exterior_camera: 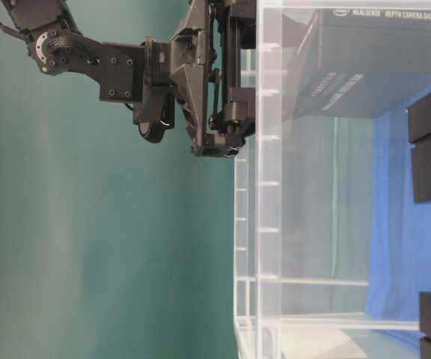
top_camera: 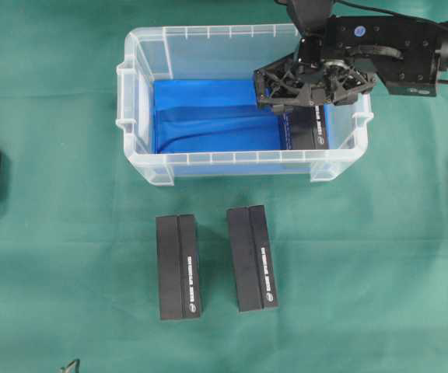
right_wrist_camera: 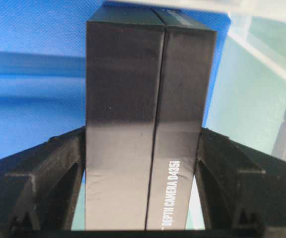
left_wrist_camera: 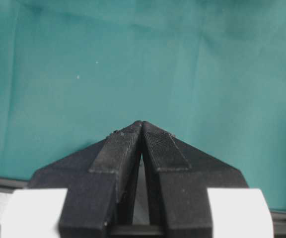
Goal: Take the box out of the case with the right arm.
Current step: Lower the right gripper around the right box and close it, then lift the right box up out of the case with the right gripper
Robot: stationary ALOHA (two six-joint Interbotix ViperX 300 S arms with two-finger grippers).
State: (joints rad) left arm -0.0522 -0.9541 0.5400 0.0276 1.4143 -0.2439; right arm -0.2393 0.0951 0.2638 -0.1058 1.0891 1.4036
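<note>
Clear translucent case [top_camera: 243,159] with bright blue lining [top_camera: 208,116]; the box [right_wrist_camera: 148,124] inside is matte black with small white lettering down one side. Two more black boxes [top_camera: 178,266] [top_camera: 252,257] with white print sit on a plain teal-green cloth [top_camera: 379,256]. Right arm [top_camera: 387,54] is all black, left gripper [left_wrist_camera: 142,148] black with white parts.

A green cloth-covered table [top_camera: 61,233] carries the clear case [top_camera: 142,167] toward its far edge, and two black boxes [top_camera: 178,266] [top_camera: 252,258] side by side nearer the front edge.
</note>
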